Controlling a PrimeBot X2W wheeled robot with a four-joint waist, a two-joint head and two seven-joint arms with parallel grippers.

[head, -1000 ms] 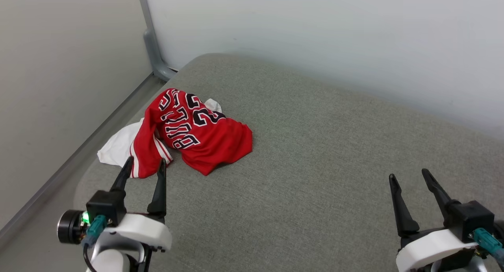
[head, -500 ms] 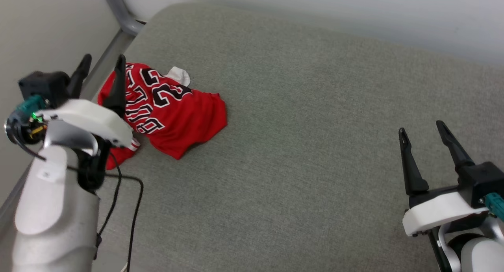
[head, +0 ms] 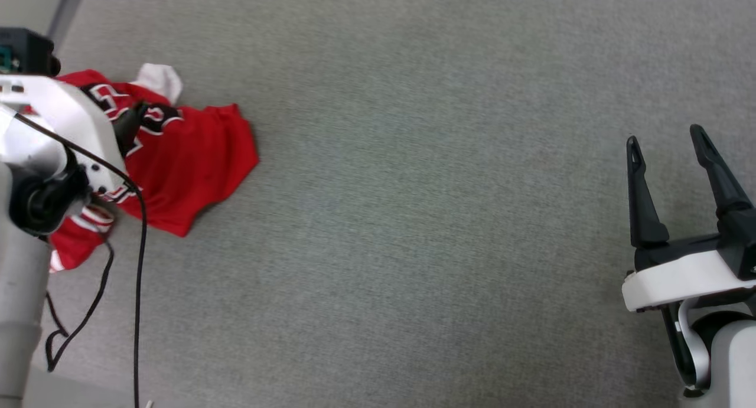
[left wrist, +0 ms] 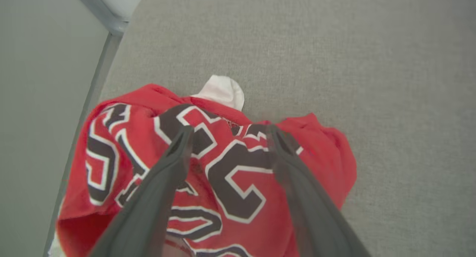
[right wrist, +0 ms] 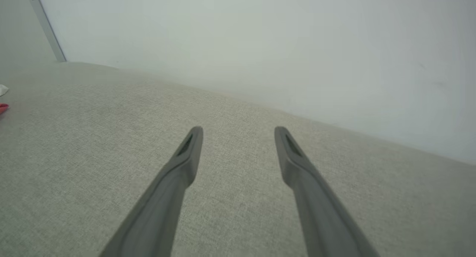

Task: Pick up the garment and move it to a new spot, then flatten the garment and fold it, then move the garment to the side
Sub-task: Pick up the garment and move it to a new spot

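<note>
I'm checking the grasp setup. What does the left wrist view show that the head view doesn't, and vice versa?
Left wrist view: the left gripper with both fingers spread wide over the black numbers on the garment. Head view: the right gripper, open, far off over the grey surface; the left arm and its cable covering part of the garment. Both: the crumpled red garment with a white sleeve poking out.

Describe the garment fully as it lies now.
The garment is a red jersey-knit shirt, crumpled in a heap, printed side up: black white-outlined letters and numbers. A white sleeve pokes out at its far edge; red-white striped trim shows near the arm. It lies near the left edge of the grey fabric surface. The left gripper, open, is above the numbers; contact cannot be told.
</note>
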